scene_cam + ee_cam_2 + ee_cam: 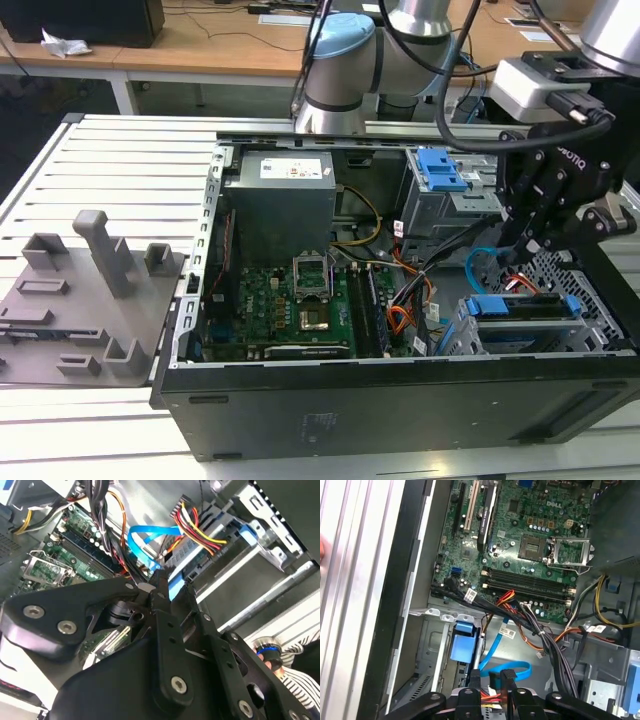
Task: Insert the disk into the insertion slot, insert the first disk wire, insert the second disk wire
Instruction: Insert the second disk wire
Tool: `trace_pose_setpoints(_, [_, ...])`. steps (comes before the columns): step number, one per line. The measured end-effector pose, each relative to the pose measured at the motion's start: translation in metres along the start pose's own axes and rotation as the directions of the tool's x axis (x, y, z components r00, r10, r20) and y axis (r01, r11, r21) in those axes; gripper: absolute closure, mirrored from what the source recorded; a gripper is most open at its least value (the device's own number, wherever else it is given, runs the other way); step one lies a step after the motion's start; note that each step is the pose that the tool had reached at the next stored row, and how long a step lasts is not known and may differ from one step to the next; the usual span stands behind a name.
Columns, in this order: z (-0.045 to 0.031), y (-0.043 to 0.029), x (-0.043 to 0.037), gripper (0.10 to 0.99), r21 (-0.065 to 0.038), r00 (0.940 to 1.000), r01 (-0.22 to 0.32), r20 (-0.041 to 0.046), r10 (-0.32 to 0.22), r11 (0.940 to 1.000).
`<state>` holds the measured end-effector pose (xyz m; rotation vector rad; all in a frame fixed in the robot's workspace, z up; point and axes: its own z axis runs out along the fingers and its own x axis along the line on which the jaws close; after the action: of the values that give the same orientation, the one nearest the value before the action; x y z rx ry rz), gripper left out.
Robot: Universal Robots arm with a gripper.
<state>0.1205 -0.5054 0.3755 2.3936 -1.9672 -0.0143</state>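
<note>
- Slatted aluminium worktop [120, 160] carries an open computer case [400, 400]; wooden desks behind it.
- Disk [520, 307] sits in the insertion slot [590, 290], at about 4 o'clock in the exterior view: judged seated, first step done.
- Hand [528, 245] hangs just above the disk's back edge. In both wrist views its fingers [507, 680] look part open near a blue flat cable [512, 670]; whether they hold a connector, cannot tell.
- Wire steps judged under way, neither confirmed plugged in.

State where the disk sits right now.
In the exterior view the disk lies inside the computer case, at the view's lower right, seated in the insertion slot just below the gripper.
</note>
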Motion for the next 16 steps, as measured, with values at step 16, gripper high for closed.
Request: trace_pose_setpoints(16, [0.0139,-0.0007,-0.0035,0.867,-0.003,0.9999,0.007,-0.0153,-0.007,1.0])
